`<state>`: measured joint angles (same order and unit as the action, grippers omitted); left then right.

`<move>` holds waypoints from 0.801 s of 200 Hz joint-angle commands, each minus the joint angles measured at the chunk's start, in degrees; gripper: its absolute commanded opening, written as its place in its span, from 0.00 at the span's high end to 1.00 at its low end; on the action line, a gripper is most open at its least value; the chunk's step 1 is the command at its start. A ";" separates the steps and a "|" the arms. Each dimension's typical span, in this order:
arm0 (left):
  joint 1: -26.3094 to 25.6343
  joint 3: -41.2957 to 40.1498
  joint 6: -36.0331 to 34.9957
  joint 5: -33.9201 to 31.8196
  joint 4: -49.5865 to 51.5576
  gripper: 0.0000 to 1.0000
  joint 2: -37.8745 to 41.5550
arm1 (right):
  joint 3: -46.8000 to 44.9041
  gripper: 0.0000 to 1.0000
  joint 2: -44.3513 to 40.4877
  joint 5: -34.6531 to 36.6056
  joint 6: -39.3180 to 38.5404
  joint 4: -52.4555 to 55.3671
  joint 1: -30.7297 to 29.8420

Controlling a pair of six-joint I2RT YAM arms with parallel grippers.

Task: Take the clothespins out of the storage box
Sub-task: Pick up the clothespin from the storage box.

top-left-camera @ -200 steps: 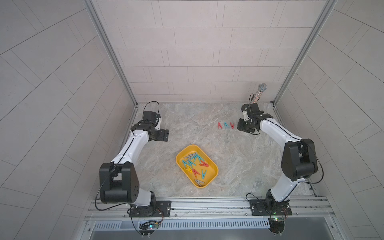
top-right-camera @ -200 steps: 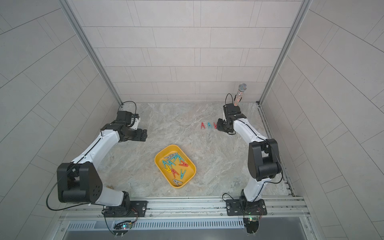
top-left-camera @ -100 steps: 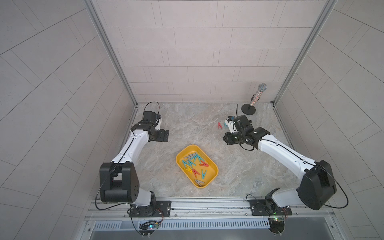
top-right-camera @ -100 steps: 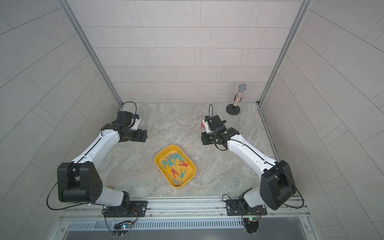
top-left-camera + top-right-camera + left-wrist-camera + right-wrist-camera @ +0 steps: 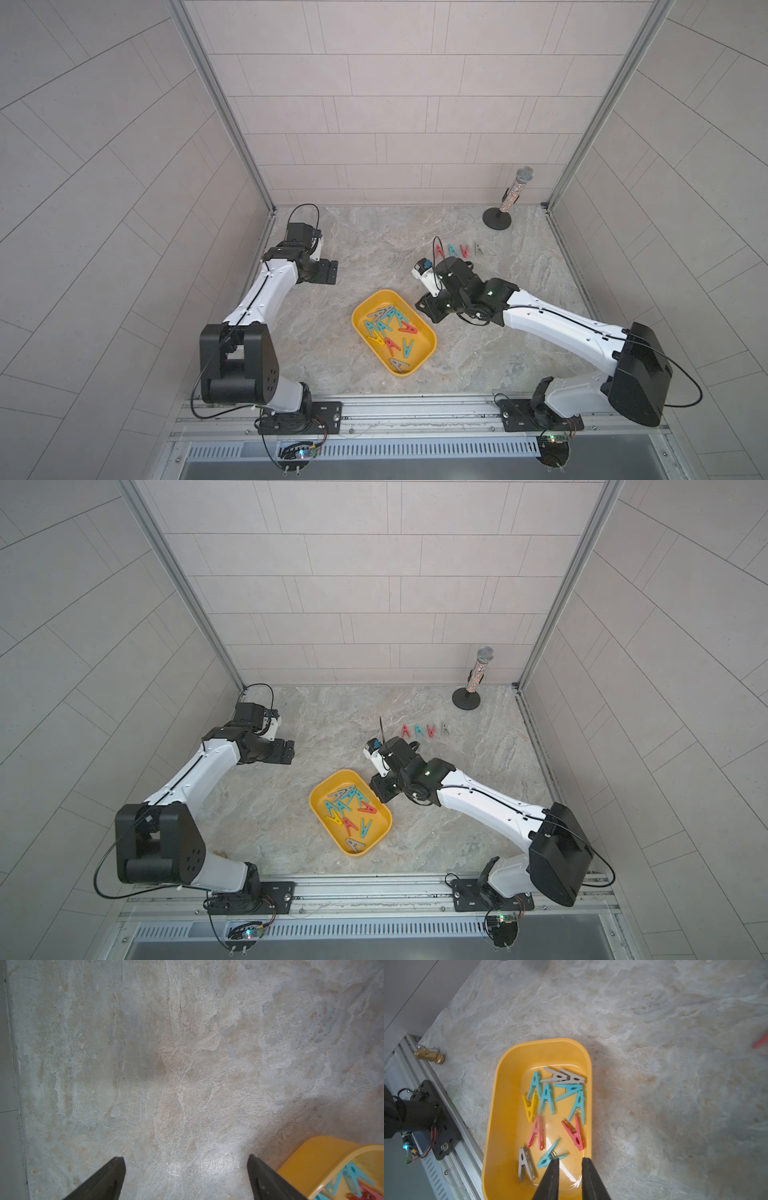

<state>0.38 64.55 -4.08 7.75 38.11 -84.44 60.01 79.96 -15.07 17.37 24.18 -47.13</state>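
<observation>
Although four clothespins (image 5: 464,250) already lie in a row on the table (image 5: 374,232) toward its far right, most are not yet out of the yellow box (image 5: 508,1076), which sits near the table's front middle, between the two arms. Counted in the right wrist view, the box holds eleven: five teal, three grey (two of them overlapping), two red and one yellow. The row outside reads red, teal, red, grey. The right gripper (image 5: 570,1160) hangs above one end of the box, jaws only narrowly parted and pinching nothing; the step in hand is judged to be the approach for the next pick. That move calls for widening the jaws, then lowering onto a single pin. The teal clothespin (image 5: 550,1155) just beside the fingertips lies clear of its neighbours and looks the easiest. The left gripper (image 5: 187,1178) hovers spread wide and empty over bare table beside the box.
</observation>
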 commanded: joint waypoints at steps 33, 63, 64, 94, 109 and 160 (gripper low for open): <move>0.90 0.33 -0.23 -1.27 1.08 0.00 -0.18 | 2.67 0.76 6.04 2.60 -3.31 0.63 -7.00; 1.25 0.33 -0.07 -1.25 1.13 0.00 -0.05 | 4.62 0.75 10.32 4.66 -5.05 2.56 -9.91; 1.22 0.32 -0.06 -1.25 1.15 0.00 -0.03 | 4.69 0.75 10.44 4.72 -5.05 2.64 -10.00; 1.30 0.34 -0.05 -1.11 1.11 0.00 -0.10 | 4.97 0.72 13.84 6.46 -4.63 3.92 -11.26; 1.34 0.37 -0.05 -0.96 1.16 0.00 -0.10 | 4.82 0.72 15.43 6.93 -3.13 4.50 -11.64; 1.36 0.33 -0.05 -0.67 1.01 0.00 -0.01 | 4.71 0.72 19.14 9.47 1.08 5.56 -12.02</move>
<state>1.28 64.55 -4.05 7.25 38.13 -84.44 64.27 98.21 -7.94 15.97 27.90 -58.78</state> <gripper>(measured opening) 0.998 0.282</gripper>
